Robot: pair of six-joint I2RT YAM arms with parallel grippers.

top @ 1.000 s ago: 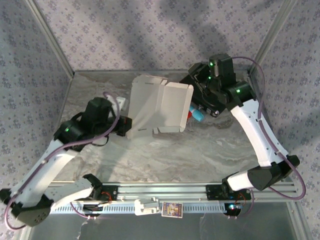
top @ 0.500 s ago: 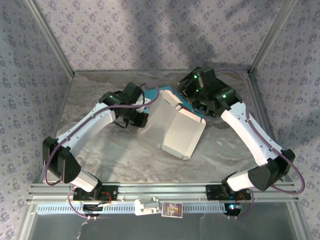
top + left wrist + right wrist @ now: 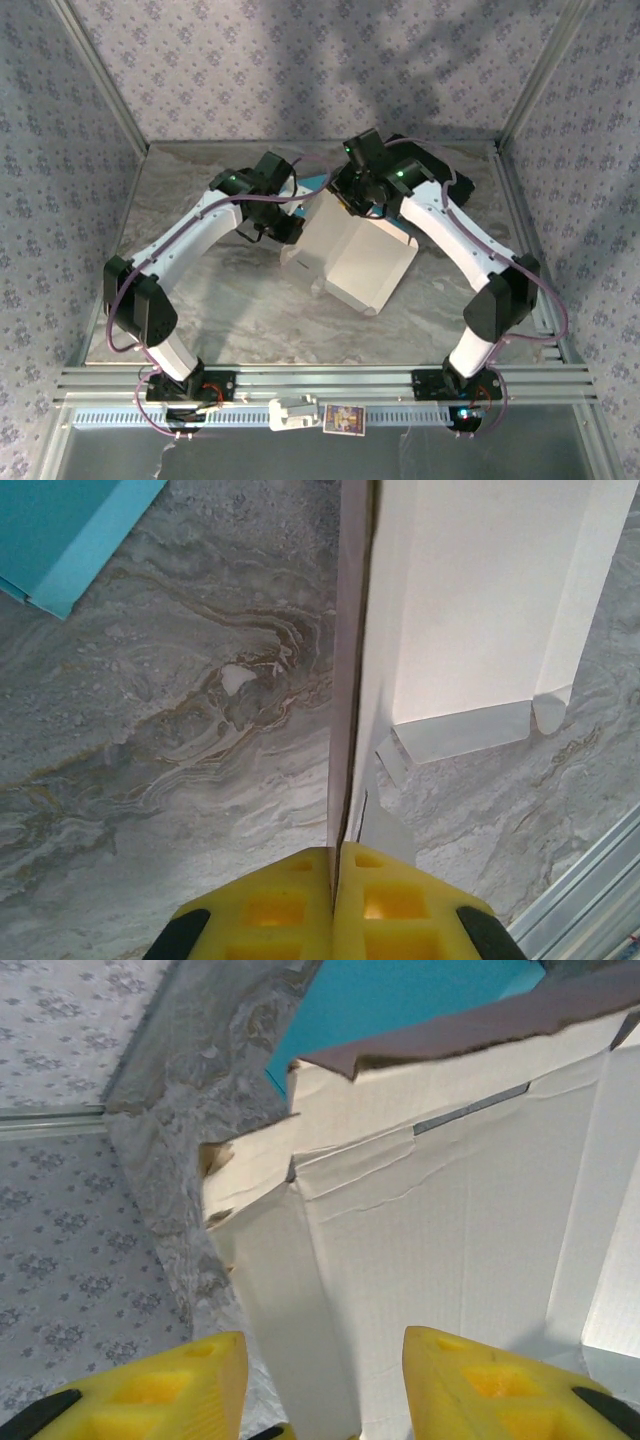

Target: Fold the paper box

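a: where's the paper box?

b: about mid-table, a little toward the far side, on the marbled table. it's half formed: one white panel lies flat toward the arms, with walls and flaps standing up along its far and left sides.

a: who has hold of it?

b: the left gripper is pinched tight on a thin upright wall at the box's left edge. its yellow pads meet with only the card between them.

a: and the other?

b: the right gripper is at the box's far edge, jaws apart, with an upright white panel rising between them and not clamped.

a: anything around it?

b: a teal sheet lies flat just behind the box, partly hidden by it.
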